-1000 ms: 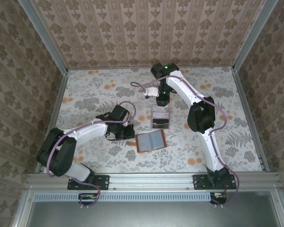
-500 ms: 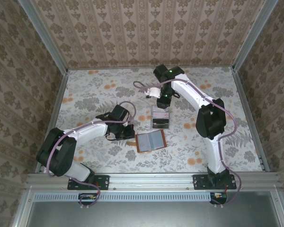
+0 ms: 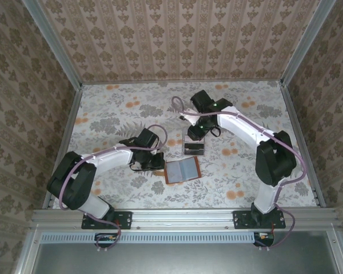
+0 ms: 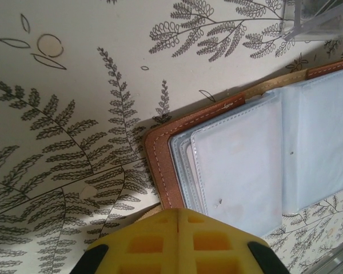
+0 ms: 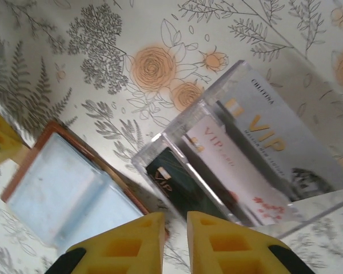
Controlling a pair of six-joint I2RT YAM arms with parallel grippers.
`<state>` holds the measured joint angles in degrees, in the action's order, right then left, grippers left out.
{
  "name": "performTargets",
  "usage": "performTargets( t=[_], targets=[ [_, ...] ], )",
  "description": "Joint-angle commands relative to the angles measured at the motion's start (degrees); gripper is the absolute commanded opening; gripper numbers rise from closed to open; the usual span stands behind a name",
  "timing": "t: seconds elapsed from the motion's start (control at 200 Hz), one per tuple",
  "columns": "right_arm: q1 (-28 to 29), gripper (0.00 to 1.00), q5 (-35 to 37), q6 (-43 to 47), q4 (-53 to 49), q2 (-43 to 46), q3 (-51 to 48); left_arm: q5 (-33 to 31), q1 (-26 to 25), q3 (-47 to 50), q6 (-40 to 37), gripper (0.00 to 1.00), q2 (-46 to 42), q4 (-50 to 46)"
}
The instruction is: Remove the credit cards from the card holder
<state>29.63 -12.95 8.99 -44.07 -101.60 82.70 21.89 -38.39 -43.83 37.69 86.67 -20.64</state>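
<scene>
1. The table (image 3: 103, 114), under a flat fern-and-flower print, carries everything.
2. The card holder (image 3: 182, 170) lies spread open near the middle. Its stitched brown leather rim frames glossy grey-blue sleeves.
3. A clear, hard plastic tray (image 5: 188, 111) stands just beyond it, apparently as the collecting box.
4. The credit cards (image 5: 240, 171), thin and stiff, lean inside the tray, one dark and two pale.
5. The left fingers (image 4: 143, 245), pressed together and empty, sit at the holder's edge, seemingly to steady it. The right fingers (image 5: 223, 245), narrowly parted and empty, hover by the tray.
</scene>
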Motion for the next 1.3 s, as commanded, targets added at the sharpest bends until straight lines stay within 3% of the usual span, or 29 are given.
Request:
performTargets(
  t=[0.0, 0.245, 0.64, 1.295],
  targets=[
    [1.24, 0.19, -5.01, -13.41, 7.26, 3.09, -4.45, 0.87, -0.59, 1.24, -0.56, 0.05, 0.95, 0.61],
    [5.07, 0.11, -8.01, -27.40, 14.66, 6.28, -11.67, 0.61, -1.59, 2.25, -0.08, 0.05, 0.92, 1.29],
    [10.83, 0.10, -11.79, -46.37, 23.43, 6.70, -19.21, -0.51, -2.79, 3.49, 1.09, 0.05, 1.81, 2.36],
    [15.19, 0.20, -10.80, -53.84, 25.26, 2.50, -21.99, -0.81, -3.07, 5.23, 1.73, 0.05, 2.04, 3.48]
  ],
)
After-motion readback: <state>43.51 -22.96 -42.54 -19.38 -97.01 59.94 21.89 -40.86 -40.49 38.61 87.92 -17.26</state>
